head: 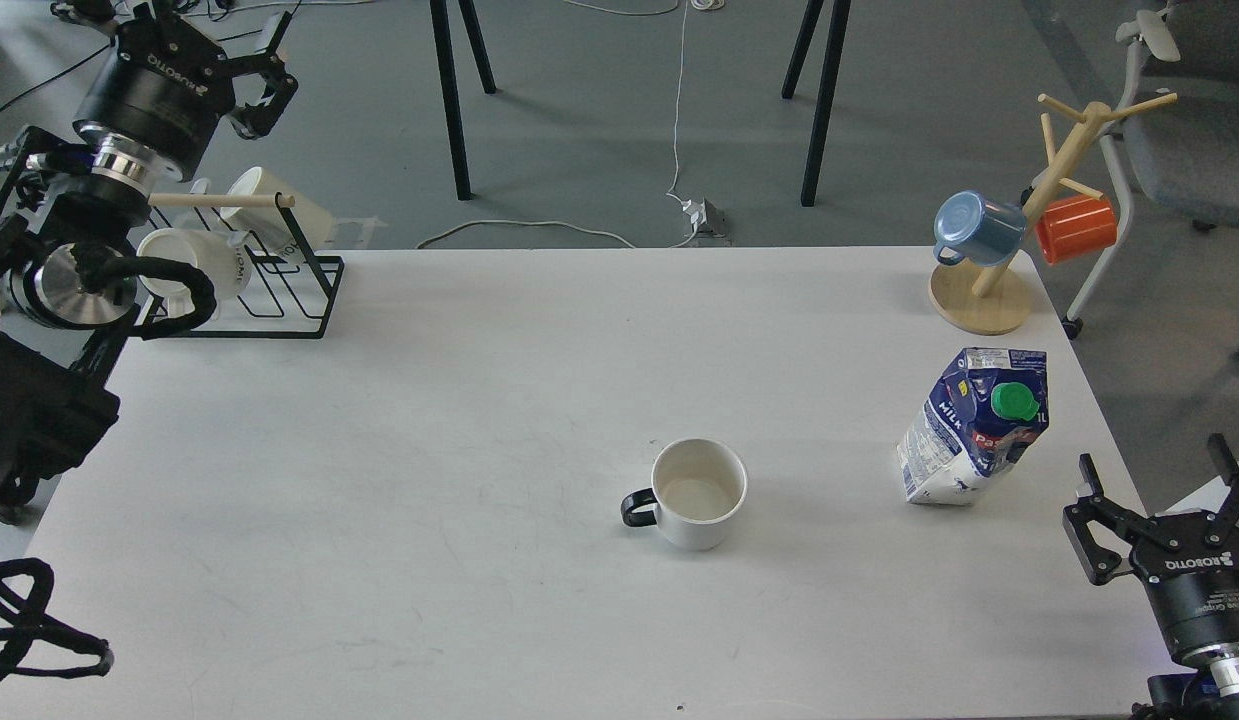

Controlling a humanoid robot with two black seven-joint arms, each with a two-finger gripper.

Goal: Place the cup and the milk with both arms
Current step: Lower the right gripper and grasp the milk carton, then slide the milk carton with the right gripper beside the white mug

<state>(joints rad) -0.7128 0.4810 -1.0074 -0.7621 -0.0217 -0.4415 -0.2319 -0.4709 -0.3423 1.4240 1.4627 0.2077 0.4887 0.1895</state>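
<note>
A white cup [699,492] with a black handle stands upright and empty on the white table [459,420], right of centre. A blue and white milk carton [974,425] with a green cap stands leaning to its right, near the table's right edge. My left gripper [184,20] is raised at the far left above the mug rack, open and empty, far from the cup. My right gripper [1159,490] is at the bottom right corner, open and empty, just right of and below the carton.
A black wire rack [279,290] with white mugs stands at the back left corner. A wooden mug tree [989,290] holds a blue mug [974,228] and an orange mug [1077,228] at the back right. A chair [1189,150] stands beyond the right edge.
</note>
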